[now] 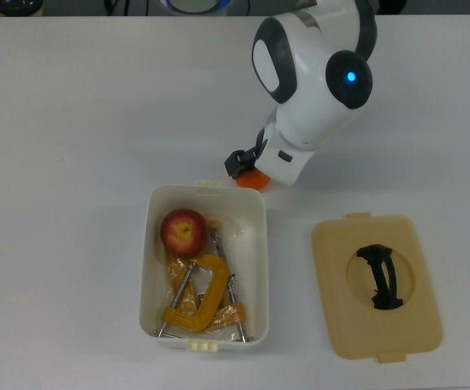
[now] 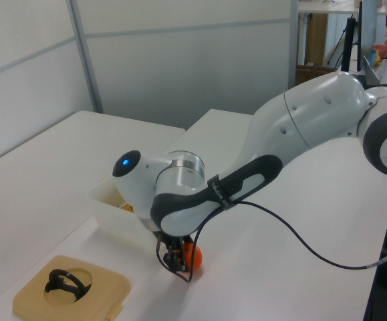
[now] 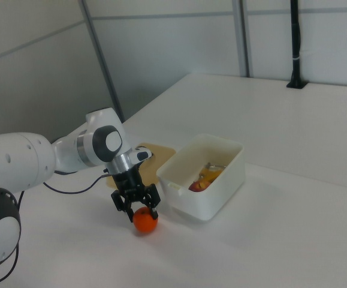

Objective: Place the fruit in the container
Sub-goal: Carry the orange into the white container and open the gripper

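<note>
The orange (image 3: pixel 144 221) sits between the fingers of my gripper (image 3: pixel 142 212), which is shut on it just outside one short end of the white container (image 3: pixel 221 180). In the top view only a sliver of the orange (image 1: pixel 251 180) shows under the arm's wrist, just above the container (image 1: pixel 260 244) rim. The red apple (image 1: pixel 184 231) lies inside the container at its upper left in the top view. In the left view the orange (image 2: pixel 192 256) rests on the table beside the container (image 2: pixel 113 208).
Yellow-orange C-clamps (image 1: pixel 199 297) fill the container's lower half in the top view. The beige lid (image 1: pixel 336 325) with its black handle (image 1: pixel 379 277) lies flat at the top view's right. The arm's white body (image 1: pixel 316 73) covers the table above the container.
</note>
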`<action>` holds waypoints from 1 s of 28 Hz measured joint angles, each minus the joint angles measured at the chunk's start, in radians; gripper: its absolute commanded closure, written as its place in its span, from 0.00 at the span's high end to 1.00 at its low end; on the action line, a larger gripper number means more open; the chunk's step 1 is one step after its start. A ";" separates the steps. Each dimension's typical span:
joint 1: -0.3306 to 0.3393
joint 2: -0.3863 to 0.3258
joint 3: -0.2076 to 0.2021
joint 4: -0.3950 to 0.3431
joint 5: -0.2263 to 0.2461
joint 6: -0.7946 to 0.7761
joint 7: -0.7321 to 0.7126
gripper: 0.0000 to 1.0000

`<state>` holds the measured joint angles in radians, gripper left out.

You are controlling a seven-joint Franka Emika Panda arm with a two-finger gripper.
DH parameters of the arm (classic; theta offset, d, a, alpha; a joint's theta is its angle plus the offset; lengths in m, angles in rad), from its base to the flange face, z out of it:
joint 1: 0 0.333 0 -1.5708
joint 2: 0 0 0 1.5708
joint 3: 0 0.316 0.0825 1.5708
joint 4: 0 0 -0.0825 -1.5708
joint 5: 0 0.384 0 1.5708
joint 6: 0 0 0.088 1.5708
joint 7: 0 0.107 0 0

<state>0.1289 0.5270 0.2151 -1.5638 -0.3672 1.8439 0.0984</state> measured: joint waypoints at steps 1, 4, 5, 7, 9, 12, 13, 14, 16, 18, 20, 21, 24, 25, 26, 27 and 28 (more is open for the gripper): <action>0.000 -0.007 0.000 0.006 0.000 -0.012 0.003 0.00; -0.001 -0.050 -0.001 0.035 0.010 -0.051 0.008 0.00; -0.002 -0.064 -0.003 0.044 0.020 -0.058 0.009 0.00; -0.006 -0.092 -0.008 0.063 0.043 -0.066 0.012 0.00; -0.017 -0.119 -0.013 0.083 0.058 -0.067 0.026 0.00; -0.044 -0.135 -0.015 0.105 0.062 -0.064 0.051 0.00; -0.060 -0.137 -0.016 0.117 0.064 -0.050 0.059 0.00; -0.070 -0.136 -0.017 0.123 0.065 -0.035 0.067 0.00; -0.088 -0.135 -0.021 0.128 0.070 0.018 0.094 0.00; -0.101 -0.132 -0.035 0.129 0.075 0.090 0.138 0.00; -0.105 -0.125 -0.046 0.129 0.077 0.145 0.172 0.00; -0.107 -0.121 -0.049 0.129 0.077 0.175 0.189 0.02; -0.110 -0.103 -0.052 0.129 0.077 0.248 0.231 0.54; -0.109 -0.097 -0.052 0.129 0.077 0.259 0.239 0.78; -0.109 -0.093 -0.052 0.129 0.077 0.267 0.244 1.00; -0.108 -0.086 -0.052 0.129 0.077 0.271 0.248 1.00; -0.108 -0.082 -0.052 0.129 0.077 0.271 0.249 1.00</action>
<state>0.0207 0.4450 0.1634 -1.4352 -0.2903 2.1150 0.3476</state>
